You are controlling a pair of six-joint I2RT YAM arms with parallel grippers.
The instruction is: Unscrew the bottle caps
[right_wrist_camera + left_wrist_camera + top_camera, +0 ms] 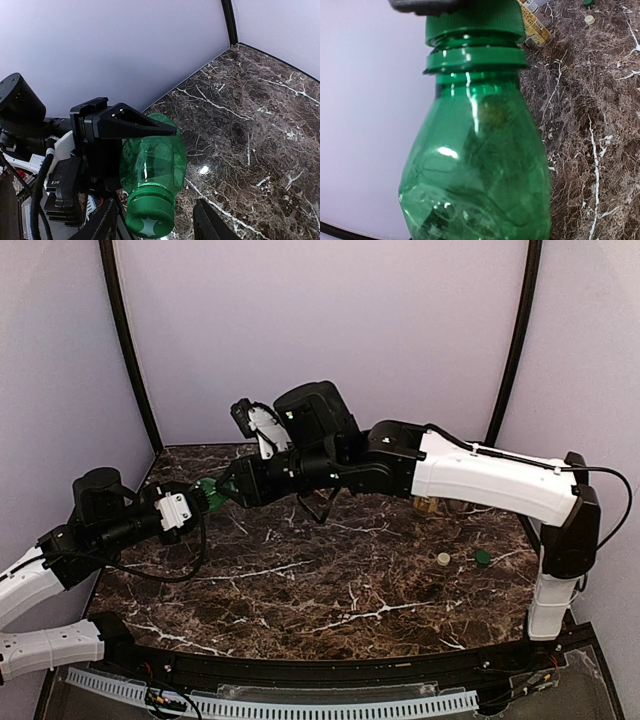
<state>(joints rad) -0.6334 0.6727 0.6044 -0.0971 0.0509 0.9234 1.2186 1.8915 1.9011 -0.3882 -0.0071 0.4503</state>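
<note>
Left jaws pinch the green bottle [155, 157], held sideways; right jaws stand spread either side of its cap [148, 219], which is star-embossed. The yellow-labelled bottle [536, 27] has print too small to read.

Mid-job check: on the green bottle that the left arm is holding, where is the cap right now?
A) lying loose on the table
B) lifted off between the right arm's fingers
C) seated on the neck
C: the cap sits on the neck of the green bottle, with the right fingers either side of it.
</note>
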